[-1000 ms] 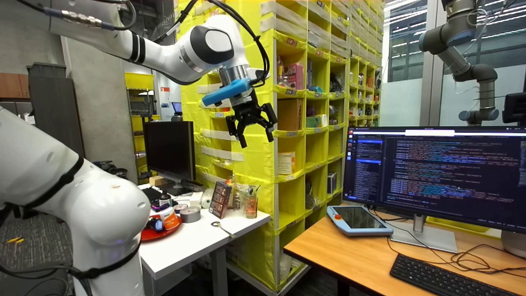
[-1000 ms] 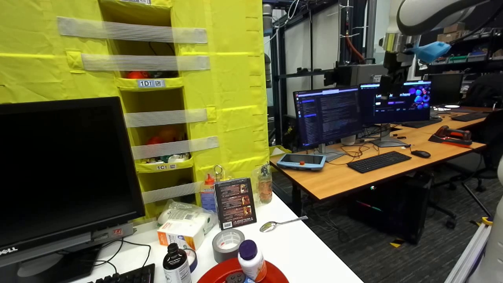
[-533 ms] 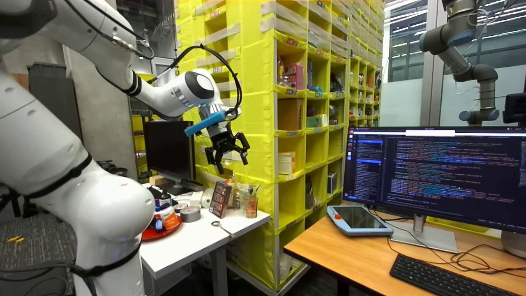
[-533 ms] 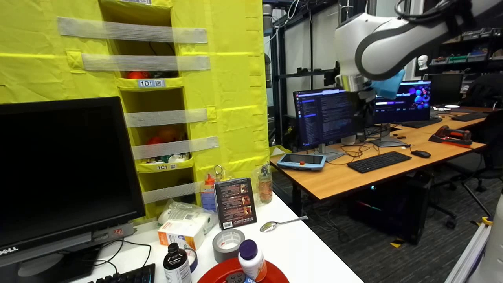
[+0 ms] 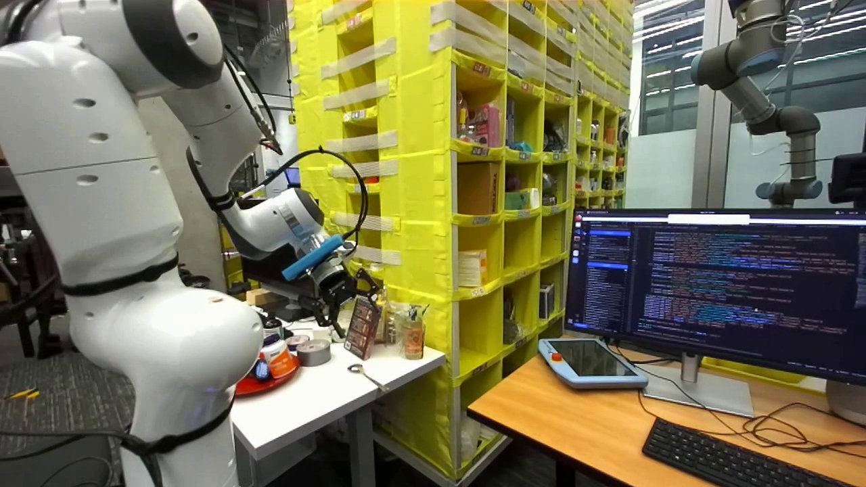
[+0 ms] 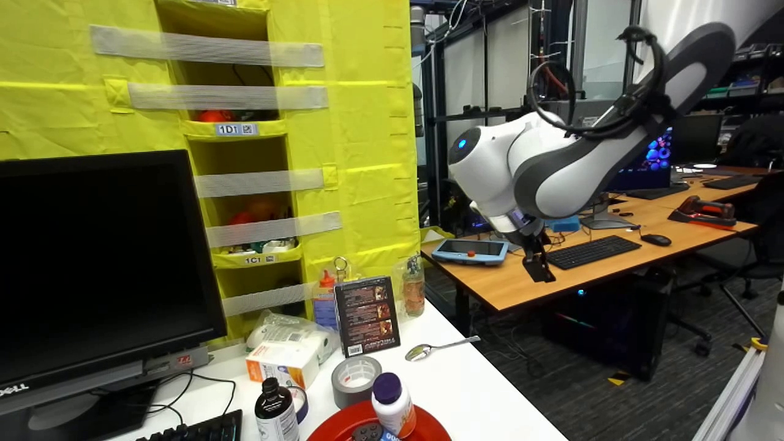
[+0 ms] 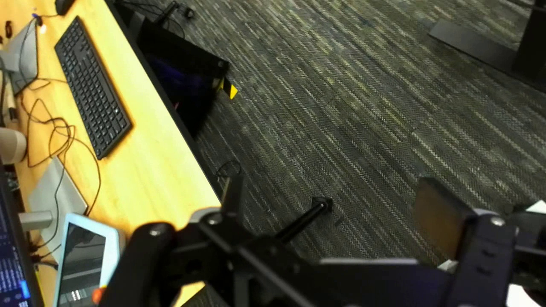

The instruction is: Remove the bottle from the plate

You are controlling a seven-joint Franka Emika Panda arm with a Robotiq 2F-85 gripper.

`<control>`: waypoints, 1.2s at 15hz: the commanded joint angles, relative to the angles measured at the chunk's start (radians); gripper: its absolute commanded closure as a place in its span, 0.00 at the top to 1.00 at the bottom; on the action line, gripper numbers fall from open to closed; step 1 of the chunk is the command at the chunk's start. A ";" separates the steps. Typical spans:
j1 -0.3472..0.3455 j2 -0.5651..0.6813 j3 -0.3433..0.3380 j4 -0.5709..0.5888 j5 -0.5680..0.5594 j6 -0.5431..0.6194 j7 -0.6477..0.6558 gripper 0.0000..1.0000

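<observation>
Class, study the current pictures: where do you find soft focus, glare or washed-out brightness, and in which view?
In the wrist view, the black gripper fingers look blurred; the pale wooden desk looks overexposed in patches; pale streaks, probably reflected light, lie on the rectangular light-blue tablet. In an exterior view, the white table looks so bright that little texture shows.

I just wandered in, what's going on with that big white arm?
It's a robot arm, and it isn't handling anything right now: its gripper is open and empty, away from the red plate. The purple-lidded bottle sits on that plate, on the white table. The job seems to be taking that bottle off, which is not yet done.
</observation>
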 commanded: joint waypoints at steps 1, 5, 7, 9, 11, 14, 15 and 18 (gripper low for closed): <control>0.066 0.102 -0.007 0.056 -0.115 -0.016 -0.024 1.00; 0.144 0.162 0.008 0.100 -0.215 -0.016 -0.031 1.00; 0.184 0.190 0.022 0.118 -0.262 -0.022 -0.037 1.00; 0.223 0.233 0.041 0.139 -0.284 -0.034 -0.053 1.00; 0.255 0.281 0.056 0.162 -0.300 -0.041 -0.058 1.00; 0.298 0.347 0.073 0.198 -0.311 -0.030 -0.063 1.00; 0.310 0.360 0.076 0.210 -0.313 -0.020 -0.060 1.00; 0.331 0.358 0.083 0.235 -0.304 0.088 -0.004 1.00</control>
